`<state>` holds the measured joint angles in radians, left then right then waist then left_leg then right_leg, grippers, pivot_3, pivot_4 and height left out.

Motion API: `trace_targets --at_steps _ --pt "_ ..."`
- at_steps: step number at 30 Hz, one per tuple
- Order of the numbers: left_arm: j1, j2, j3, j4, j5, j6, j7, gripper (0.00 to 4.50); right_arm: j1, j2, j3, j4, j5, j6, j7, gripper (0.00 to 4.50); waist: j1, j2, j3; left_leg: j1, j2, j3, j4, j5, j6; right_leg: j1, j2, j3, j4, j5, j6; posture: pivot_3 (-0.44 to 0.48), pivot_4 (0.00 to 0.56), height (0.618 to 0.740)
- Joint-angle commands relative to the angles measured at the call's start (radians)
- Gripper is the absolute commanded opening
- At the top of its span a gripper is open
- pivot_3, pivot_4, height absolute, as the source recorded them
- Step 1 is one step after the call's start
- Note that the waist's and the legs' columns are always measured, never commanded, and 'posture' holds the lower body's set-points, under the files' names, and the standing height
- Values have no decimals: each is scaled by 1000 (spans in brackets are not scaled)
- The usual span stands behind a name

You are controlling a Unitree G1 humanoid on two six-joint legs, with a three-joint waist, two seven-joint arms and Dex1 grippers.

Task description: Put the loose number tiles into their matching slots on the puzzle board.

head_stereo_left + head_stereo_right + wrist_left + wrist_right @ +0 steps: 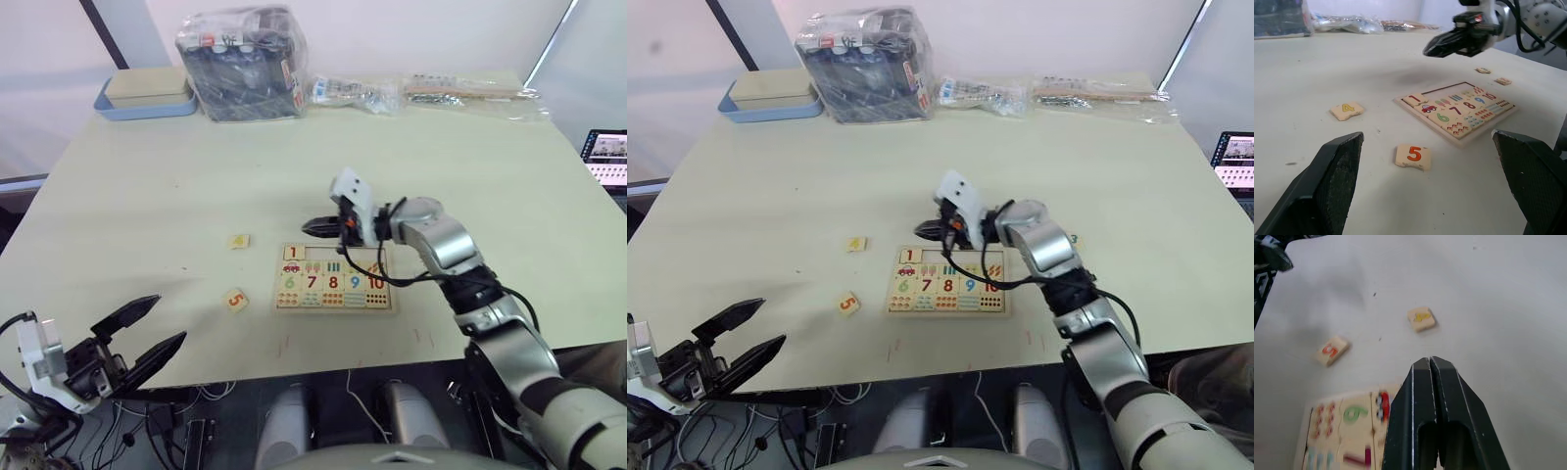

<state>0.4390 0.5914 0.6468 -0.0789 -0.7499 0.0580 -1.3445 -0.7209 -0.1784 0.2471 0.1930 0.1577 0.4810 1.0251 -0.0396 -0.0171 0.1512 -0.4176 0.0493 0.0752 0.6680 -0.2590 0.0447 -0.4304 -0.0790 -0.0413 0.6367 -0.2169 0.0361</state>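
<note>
- The left gripper [147, 328] waits spread wide at the table's near edge, holding nothing; the 5 tile [235, 300] lies just beyond it, an easy first reach.
- The right gripper [315, 227] hovers clenched and empty above the puzzle board's [336, 294] far edge (tile 1 [294, 253] already sits in its slot).
- The 4 tile [238, 240] lies to its left on open table.

One puzzle board [335, 279]; four loose tiles [1413, 155]; two hands [320, 227].
</note>
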Motion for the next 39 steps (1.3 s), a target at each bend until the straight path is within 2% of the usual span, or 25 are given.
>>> trace_targets --at_steps 1,4,5,7,11,12,13,18,27,39 --pt "20 -3 20 -36 -16 -9 6 4500 110 -121 -74 -205 113 0 98 9 1 0 0 0 0 0 0 0 0 0 0 0 0 0 0 0 150 740" --pt "27 -2 23 -34 -14 -10 6 4500 194 -219 -143 -307 212 70 135 9 3 -1 0 0 0 1 0 0 0 0 0 0 -1 0 0 0 150 740" --pt "29 -1 24 -32 -13 -10 7 4500 224 -253 -163 -338 233 75 142 538 3 -2 0 0 0 0 0 0 0 0 0 0 -2 0 0 0 150 740" --pt "32 2 25 -27 -12 -9 7 4500 302 -333 -224 -408 282 85 166 1321 3 -2 -1 0 0 0 0 0 0 0 0 0 -2 0 0 0 150 740" --pt "33 7 27 -10 -7 -11 2 4500 437 -443 -344 -507 372 88 184 3447 20 -2 -1 -1 1 0 -1 0 0 1 1 -1 -6 -1 0 0 150 740" --pt "33 8 28 -4 -6 -12 0 4500 469 -464 -371 -524 389 86 183 3792 25 -2 -1 -1 1 0 -2 0 1 1 1 -1 -7 -1 0 0 150 740" --pt "33 10 28 6 -3 -13 -4 4500 525 -496 -420 -545 407 81 194 4411 27 -2 -1 -1 1 0 -2 0 1 1 1 -1 -9 -1 0 0 150 740" --pt "26 19 28 52 5 -20 -21 4500 725 -578 -595 -597 465 43 202 4468 53 -1 0 -2 0 0 -2 -2 3 2 5 -2 -11 -1 0 0 150 740" --pt "-3 29 21 124 23 -40 -46 4500 942 -595 -774 -563 457 -40 181 4468 62 0 0 -2 1 -2 0 -2 3 4 6 -3 -10 -1 1 0 150 740" --pt "-42 42 12 177 39 -55 -78 4500 1011 -605 -801 -486 430 -106 157 4468 67 1 0 -1 1 -3 0 -1 3 5 7 -3 -10 -1 1 0 150 740"
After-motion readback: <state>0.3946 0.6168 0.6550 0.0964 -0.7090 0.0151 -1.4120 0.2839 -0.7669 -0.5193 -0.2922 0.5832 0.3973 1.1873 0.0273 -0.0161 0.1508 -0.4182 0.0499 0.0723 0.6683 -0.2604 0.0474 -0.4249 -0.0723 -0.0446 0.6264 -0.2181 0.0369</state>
